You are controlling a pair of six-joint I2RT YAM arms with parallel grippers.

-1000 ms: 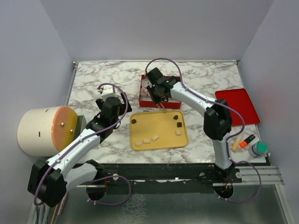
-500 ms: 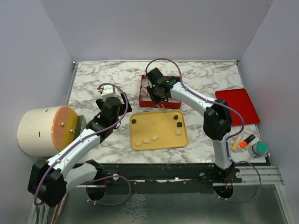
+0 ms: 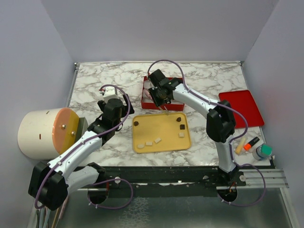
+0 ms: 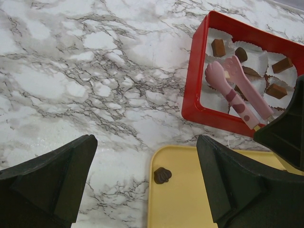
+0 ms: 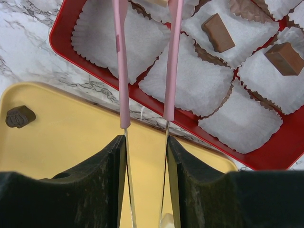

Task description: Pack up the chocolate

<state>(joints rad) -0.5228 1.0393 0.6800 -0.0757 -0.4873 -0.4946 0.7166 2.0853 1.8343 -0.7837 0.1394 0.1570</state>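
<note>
My right gripper (image 5: 146, 142) is shut on the metal arms of pink tongs (image 5: 122, 71), whose tips reach over the red box (image 3: 144, 102). A pale piece sits between the tong tips (image 4: 227, 74). Brown chocolate (image 5: 218, 32) lies in white paper cups (image 5: 187, 78) in the box; some cups are empty. More chocolate lies on the yellow tray (image 3: 164, 133): one piece at its far left corner (image 4: 162, 175) and two at the far right (image 3: 180, 123). My left gripper (image 4: 147, 166) hangs open and empty above the marble table, left of the tray.
Several pale pieces (image 3: 152, 142) lie on the tray's near half. A red lid (image 3: 242, 107) lies at the right, with markers (image 3: 251, 143) and a green-capped jar (image 3: 262, 151) near the front right. A big cream cylinder (image 3: 45, 133) lies at the left.
The right gripper and tongs have shifted very slightly over the red box. The left arm has not moved.
</note>
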